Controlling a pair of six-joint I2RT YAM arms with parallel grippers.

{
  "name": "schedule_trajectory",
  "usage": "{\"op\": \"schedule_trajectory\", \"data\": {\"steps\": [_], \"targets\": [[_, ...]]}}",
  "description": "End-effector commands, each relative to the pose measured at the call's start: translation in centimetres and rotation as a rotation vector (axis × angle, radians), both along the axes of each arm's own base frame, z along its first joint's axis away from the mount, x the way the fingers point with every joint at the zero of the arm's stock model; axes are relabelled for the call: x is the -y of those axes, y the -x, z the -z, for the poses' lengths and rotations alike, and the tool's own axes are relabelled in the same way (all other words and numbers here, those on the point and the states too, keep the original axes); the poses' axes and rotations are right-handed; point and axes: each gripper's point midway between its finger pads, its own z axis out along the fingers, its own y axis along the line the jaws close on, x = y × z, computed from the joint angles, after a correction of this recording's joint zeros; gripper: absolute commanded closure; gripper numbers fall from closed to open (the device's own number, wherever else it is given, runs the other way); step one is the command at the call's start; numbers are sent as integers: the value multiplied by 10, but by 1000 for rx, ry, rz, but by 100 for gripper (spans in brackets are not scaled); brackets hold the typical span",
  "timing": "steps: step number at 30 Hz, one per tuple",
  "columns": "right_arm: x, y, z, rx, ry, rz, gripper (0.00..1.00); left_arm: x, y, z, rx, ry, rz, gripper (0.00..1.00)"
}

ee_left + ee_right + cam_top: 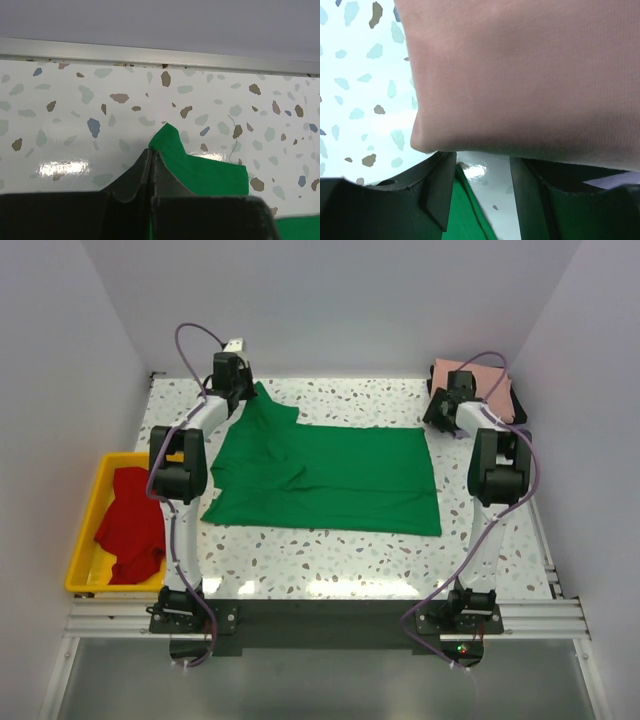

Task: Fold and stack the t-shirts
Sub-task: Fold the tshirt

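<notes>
The left gripper (151,154) is pinching the far left corner of the green shirt (330,475), jaws pressed together on the cloth. The rest of the shirt is lying spread across the table (330,560). The right gripper (482,172) is standing with jaws apart, holding nothing, just beside the pink shirt (530,75) at the far right corner. The red shirt (130,525) is lying crumpled in the tray (82,540)

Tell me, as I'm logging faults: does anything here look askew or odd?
The green t-shirt lies rumpled: its far-left corner is bunched where the left gripper pinches it. The red t-shirt sits crumpled in the yellow tray. Nothing looks damaged.
</notes>
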Motion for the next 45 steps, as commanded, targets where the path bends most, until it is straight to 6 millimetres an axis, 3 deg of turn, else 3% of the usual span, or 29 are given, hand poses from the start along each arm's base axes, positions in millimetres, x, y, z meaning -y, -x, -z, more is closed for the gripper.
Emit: {"op": "schedule_trajectory", "data": {"steps": [1,7,9,12,34,42,45], "targets": [[-19,-3,-16,38,-38,-26,50,-5,-7,-42,95,31,-9,100],[-29,2,-9,22,-35,-41,50,-6,-6,-40,95,36,-6,100],[-46,2,-7,18,-31,-69,50,-6,-6,-39,93,38,-7,100],[-48,3,-1,-2,-8,-68,50,-7,-6,-37,87,43,-6,100],[-24,30,13,-119,88,25,65,-6,-4,-45,100,62,2,100],[-22,32,13,-122,99,29,66,-5,-2,-45,99,66,3,100],[-24,30,13,-117,87,18,70,-5,-2,-46,102,70,3,100]]}}
